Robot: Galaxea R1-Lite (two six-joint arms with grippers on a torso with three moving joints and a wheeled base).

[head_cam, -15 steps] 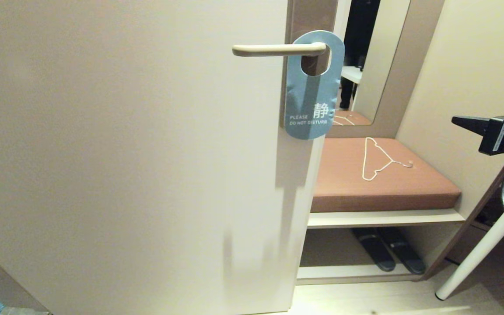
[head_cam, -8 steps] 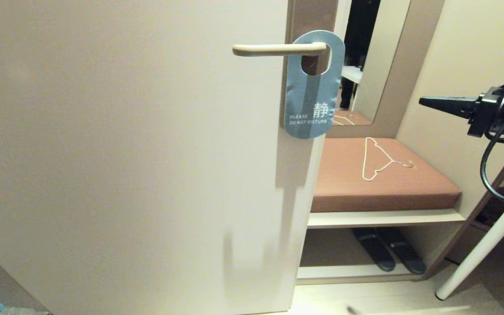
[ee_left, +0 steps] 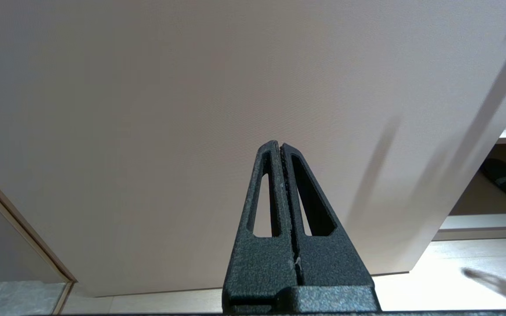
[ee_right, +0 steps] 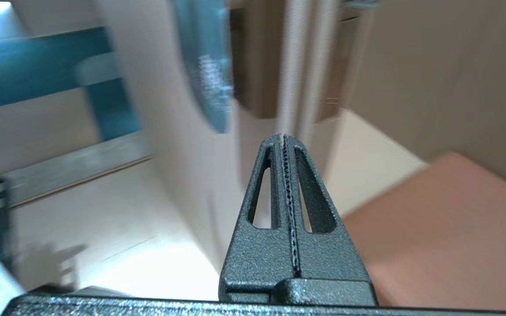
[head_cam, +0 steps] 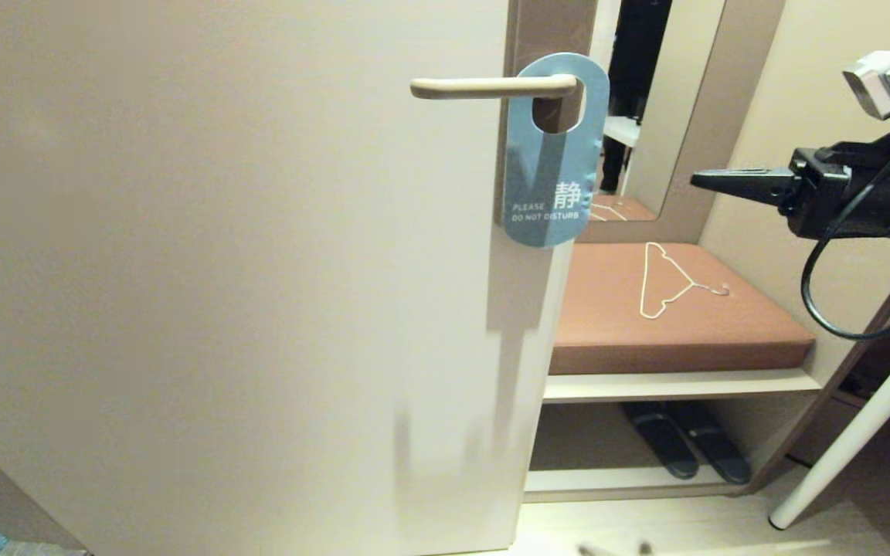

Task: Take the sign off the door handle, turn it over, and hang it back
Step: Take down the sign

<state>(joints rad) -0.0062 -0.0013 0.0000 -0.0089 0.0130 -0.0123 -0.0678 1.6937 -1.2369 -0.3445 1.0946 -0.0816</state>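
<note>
- Head view: light blue card sign [head_cam: 554,150] hanging on slim cream door handle [head_cam: 491,87]; right gripper [head_cam: 696,181] well apart, pressed together, empty. Reaching step.
- Left wrist view: left gripper [ee_left: 280,147] pressed together, parked.
- Right wrist view: aimed near sign [ee_right: 204,66]. Next: spread, pinch sign.

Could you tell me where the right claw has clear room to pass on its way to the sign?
The right claw, shut, has open air between it and the sign, above the cushion. It gets tight at the sign itself: the handle runs through its hole. A hanger lies on the cushion's middle.
</note>
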